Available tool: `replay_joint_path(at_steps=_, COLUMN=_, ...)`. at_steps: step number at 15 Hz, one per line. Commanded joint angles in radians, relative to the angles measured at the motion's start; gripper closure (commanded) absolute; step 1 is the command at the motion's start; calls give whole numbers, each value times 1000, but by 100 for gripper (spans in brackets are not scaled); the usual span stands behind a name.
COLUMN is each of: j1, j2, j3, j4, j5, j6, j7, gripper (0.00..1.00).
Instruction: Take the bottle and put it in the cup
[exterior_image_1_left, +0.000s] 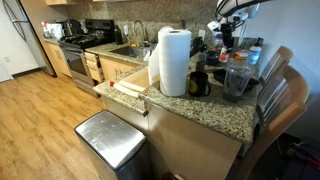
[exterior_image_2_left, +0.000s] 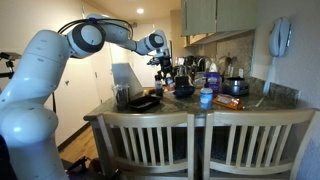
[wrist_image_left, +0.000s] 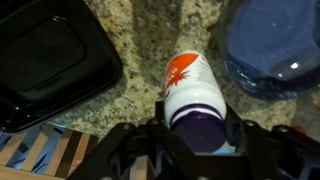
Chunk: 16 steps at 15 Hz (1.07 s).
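In the wrist view a white bottle (wrist_image_left: 190, 90) with an orange logo and a dark purple cap stands over the granite counter (wrist_image_left: 140, 30). My gripper (wrist_image_left: 195, 135) is shut on it, with one black finger on each side just below the cap. Whether the bottle's base rests on the counter is hidden. A blue translucent bowl (wrist_image_left: 275, 45) lies just to the bottle's right; in an exterior view it shows as a dark bowl (exterior_image_2_left: 206, 98). In both exterior views the gripper (exterior_image_1_left: 222, 38) (exterior_image_2_left: 163, 68) hangs over the cluttered counter, and the bottle shows small beneath it.
A black plastic tray (wrist_image_left: 50, 60) lies to the left of the bottle. On the counter stand a paper towel roll (exterior_image_1_left: 174, 60), a black mug (exterior_image_1_left: 199, 84) and a clear plastic cup (exterior_image_1_left: 236, 78). Wooden chairs (exterior_image_2_left: 200, 145) line the counter, and a steel bin (exterior_image_1_left: 110, 140) stands below.
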Motion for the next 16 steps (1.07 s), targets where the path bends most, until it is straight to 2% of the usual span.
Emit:
replay_joint_path(at_steps=1, j1=6, j2=-103, j3=-45, j4=-25, j5=-36, j6=25, j7=83, gripper=69)
replay_joint_path(at_steps=5, j1=-20, j2=-205, j3=-61, j4=21, j5=-22, j6=-134, j7=-87, gripper=69)
replay_joint_path(at_steps=8, j1=-43, j2=-259, j3=-61, j4=110, j5=4, j6=-348, j7=-312, gripper=69)
replay_joint_path(at_steps=9, j1=-79, j2=-263, j3=-25, j4=164, j5=-7, j6=-436, j7=-370, gripper=69)
replay_joint_path(at_steps=11, j1=-91, j2=-267, j3=-16, j4=238, j5=-12, j6=-562, j7=-488, gripper=69)
replay_joint_path(at_steps=12, j1=-66, j2=-271, j3=-39, j4=248, j5=-14, j6=-597, j7=-542, gripper=69)
replay_joint_path(at_steps=14, j1=-26, j2=-286, j3=-25, j4=227, j5=-78, j6=-625, j7=-611, gripper=69)
replay_joint_path(at_steps=16, j1=38, j2=-313, j3=10, j4=114, j5=-114, j6=-571, j7=-615, gripper=69)
